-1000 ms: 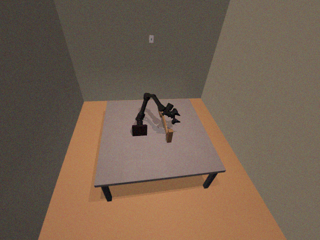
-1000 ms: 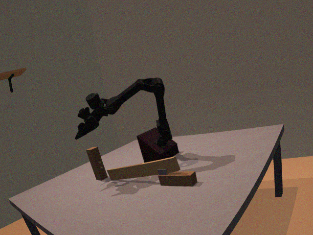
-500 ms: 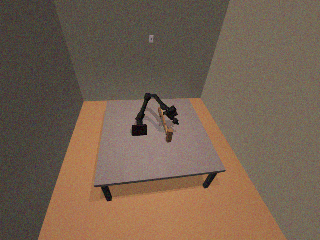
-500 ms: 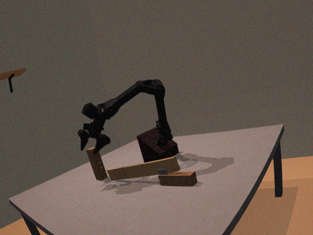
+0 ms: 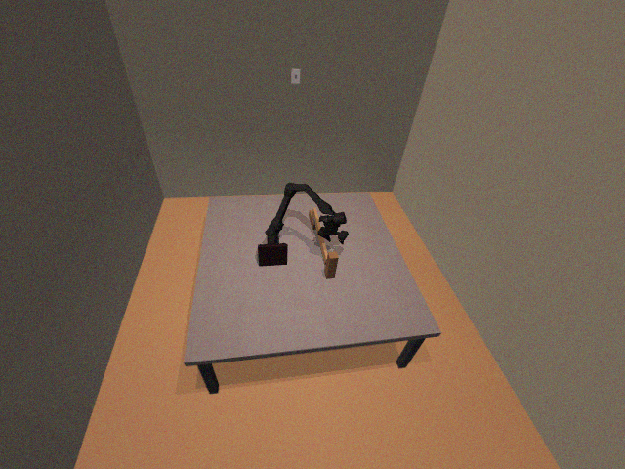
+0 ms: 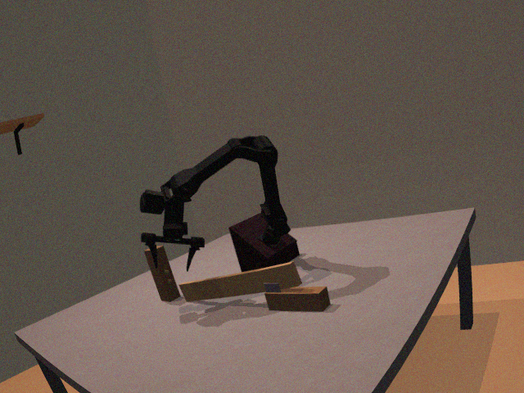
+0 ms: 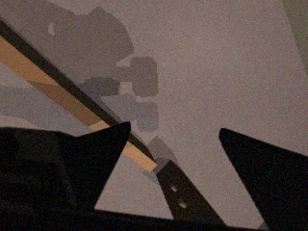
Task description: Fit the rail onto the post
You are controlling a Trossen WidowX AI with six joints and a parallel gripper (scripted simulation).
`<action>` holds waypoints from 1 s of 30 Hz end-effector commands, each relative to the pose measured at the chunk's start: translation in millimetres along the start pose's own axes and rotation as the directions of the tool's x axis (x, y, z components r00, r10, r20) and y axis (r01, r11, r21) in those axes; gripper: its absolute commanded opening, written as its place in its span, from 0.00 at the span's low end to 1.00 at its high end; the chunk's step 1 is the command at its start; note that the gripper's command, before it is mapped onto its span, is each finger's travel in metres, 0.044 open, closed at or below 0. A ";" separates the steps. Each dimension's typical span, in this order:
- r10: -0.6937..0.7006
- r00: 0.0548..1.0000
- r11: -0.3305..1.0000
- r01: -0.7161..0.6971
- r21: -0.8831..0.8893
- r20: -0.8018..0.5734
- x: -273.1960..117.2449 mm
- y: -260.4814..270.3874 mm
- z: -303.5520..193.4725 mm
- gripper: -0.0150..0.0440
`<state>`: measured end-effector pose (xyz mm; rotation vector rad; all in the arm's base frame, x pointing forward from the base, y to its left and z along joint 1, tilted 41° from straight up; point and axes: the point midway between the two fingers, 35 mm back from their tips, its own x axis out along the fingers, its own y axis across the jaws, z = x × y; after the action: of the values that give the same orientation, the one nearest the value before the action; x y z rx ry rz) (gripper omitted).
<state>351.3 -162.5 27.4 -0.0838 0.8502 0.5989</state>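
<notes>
The long wooden rail (image 5: 323,247) (image 6: 237,283) (image 7: 19,63) slopes down from the grey bracket (image 6: 272,287) on the low footboard block (image 6: 295,300) to the table. Its near end lies close in front of the post's foot. The short post (image 5: 331,266) (image 6: 163,279) (image 7: 194,202) stands upright. An upper peg (image 6: 166,271) (image 7: 174,189) and a lower peg (image 7: 183,205) show on its rail-side face, outside the rail. My gripper (image 5: 335,240) (image 6: 172,268) (image 7: 173,129) is open and empty, pointing down above the rail's near part beside the post. The rail's end holes are hidden.
The arm's dark base box (image 5: 272,254) (image 6: 262,254) stands on the table (image 5: 262,313) (image 6: 338,342), to one side of the rail. A wooden shelf (image 6: 29,121) hangs on the wall at the far left in the exterior view. Arm shadows fall around the rail.
</notes>
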 end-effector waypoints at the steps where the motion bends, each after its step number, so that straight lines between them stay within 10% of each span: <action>1: 0.312 0.928 0.712 -0.371 -0.596 -0.205 7.1 75.3 2.2 1.00; 30: 0.327 0.920 0.654 -0.384 -0.652 -0.214 16.1 81.5 -2.0 1.00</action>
<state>315.8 -92.9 33.1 -0.6403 0.6747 1.2742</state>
